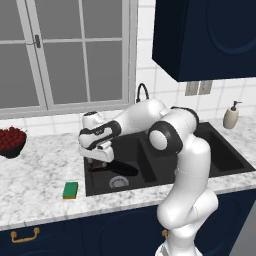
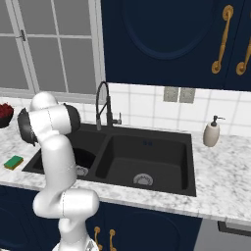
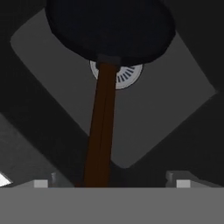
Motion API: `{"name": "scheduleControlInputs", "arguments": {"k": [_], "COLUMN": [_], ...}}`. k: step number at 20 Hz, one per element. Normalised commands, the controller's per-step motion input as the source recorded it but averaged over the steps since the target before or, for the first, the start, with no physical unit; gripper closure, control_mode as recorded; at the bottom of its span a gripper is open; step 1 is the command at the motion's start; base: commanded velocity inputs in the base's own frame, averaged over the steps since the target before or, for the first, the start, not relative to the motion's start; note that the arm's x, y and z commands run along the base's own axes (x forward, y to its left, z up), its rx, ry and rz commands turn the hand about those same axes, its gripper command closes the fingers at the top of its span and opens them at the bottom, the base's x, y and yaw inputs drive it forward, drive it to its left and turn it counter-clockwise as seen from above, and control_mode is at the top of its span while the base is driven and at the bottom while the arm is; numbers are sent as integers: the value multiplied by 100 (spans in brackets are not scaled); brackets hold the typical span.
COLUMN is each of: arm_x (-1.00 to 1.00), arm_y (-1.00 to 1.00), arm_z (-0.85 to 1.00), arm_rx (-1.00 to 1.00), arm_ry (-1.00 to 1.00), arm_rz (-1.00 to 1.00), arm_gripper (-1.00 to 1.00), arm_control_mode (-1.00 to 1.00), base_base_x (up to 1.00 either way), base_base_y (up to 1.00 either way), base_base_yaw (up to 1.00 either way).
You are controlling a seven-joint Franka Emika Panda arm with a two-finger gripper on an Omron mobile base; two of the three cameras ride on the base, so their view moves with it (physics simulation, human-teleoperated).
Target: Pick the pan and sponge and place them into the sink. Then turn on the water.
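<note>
Sink (image 1: 227, 161) is the landmark: a black double basin set into the marbled surface (image 1: 40, 165) under the window. Over its left basin the gripper (image 1: 98, 165) hangs low. In the hand view the pan (image 3: 109, 28) tilts above the grey drain (image 3: 124, 76) of that basin, its reddish-brown handle running back toward the gripper, nearer one finger than the other. The fingertips (image 3: 41, 183) sit apart, and they do not pinch the handle. From the left base view the pan's dark body (image 1: 120, 168) lies just inside the left basin, beside the drain. The sponge (image 1: 70, 189) rests on the surface just left of the sink, near its front corner. The faucet (image 2: 103, 105) stands behind the sink's divider, no stream showing. A soap dispenser (image 2: 212, 132) stands at the sink's right rear. A bowl of red fruit (image 1: 10, 141) sits well left of the sink.
</note>
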Motion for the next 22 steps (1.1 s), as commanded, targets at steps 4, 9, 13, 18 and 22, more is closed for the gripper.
{"name": "scheduleControlInputs", "arguments": {"k": [4,9,13,18,22], "arm_x": [-8,-21,-13,-21,-15], "arm_y": [21,42,69,75,66], "arm_z": [58,37,-1,-12,-4], "arm_rx": [2,1,0,0,0], "arm_ry": [0,0,0,0,0], "arm_rz": [2,7,16,21,17], "arm_gripper": [-100,-100,-100,-100,-100], "arm_control_mode": [-100,-100,-100,-100,-100], "base_base_x": [0,0,0,0,0], "base_base_y": [0,0,0,0,0], "base_base_yaw": [0,0,0,0,0]}}
